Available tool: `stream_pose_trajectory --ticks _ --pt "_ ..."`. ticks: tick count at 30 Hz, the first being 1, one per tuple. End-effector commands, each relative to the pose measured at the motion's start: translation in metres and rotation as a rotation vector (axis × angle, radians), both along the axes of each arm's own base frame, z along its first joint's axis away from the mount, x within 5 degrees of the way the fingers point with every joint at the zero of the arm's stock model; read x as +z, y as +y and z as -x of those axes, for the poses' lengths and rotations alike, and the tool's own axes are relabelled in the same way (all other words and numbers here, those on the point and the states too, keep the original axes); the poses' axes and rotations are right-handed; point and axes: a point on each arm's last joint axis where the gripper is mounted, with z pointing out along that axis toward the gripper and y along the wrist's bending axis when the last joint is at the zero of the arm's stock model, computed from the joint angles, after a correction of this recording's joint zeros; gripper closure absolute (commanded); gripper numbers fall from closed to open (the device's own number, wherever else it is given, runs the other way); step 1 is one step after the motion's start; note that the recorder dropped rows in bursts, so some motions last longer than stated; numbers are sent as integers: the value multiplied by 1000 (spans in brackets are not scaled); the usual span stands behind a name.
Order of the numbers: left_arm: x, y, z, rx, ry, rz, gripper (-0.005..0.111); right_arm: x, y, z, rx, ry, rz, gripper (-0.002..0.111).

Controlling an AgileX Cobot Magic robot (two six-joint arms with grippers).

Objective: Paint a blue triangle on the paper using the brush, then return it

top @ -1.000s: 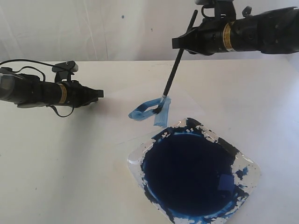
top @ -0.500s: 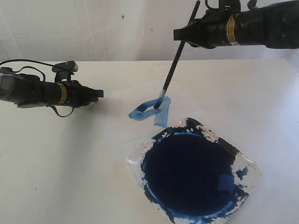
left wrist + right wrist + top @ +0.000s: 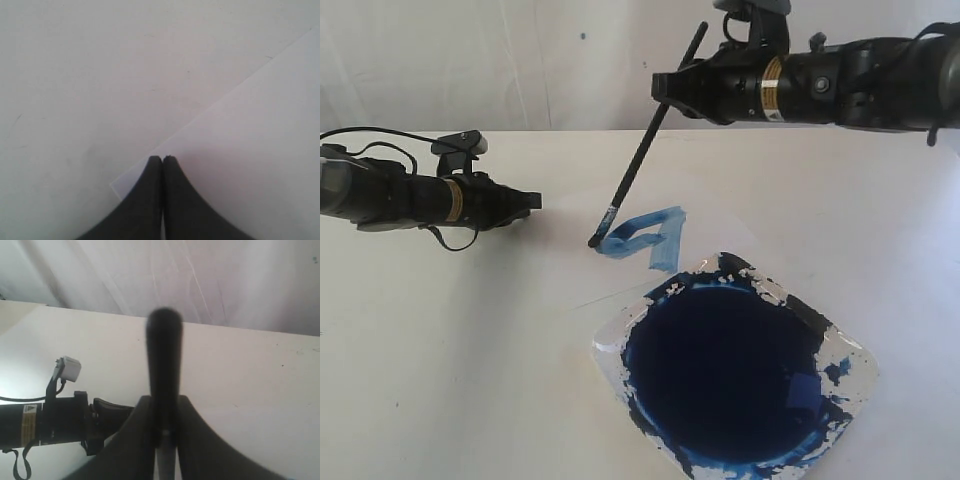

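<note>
Bristles of the brush point(image 3: 636, 160) meet the paper point(image 3: 720, 210) at the left corner of the blue triangle point(image 3: 650, 235). The handle slants up to the right gripper point(image 3: 665, 88), whose jaws are clamped on it. A paint dish point(image 3: 608, 345) sits just beside the triangle, its rim close under the lowest stroke. The left gripper point(image 3: 535, 201), jaws pressed together, hangs above the paper's edge beside a corner, apart from the brush tip. Bare table point(image 3: 440, 350) lies open to the left of the dish and below the left arm.
</note>
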Motion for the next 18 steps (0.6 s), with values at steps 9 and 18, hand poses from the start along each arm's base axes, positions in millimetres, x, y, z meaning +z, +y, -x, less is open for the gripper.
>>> stream_pose_trajectory --ticks 9,18 --pt "-2 2 -1 28 7 -38 107 -10 -5 -7 -100 0 76 108" --pt "-3 3 -1 34 9 -44 107 -10 -10 0 -82 65 179 108"
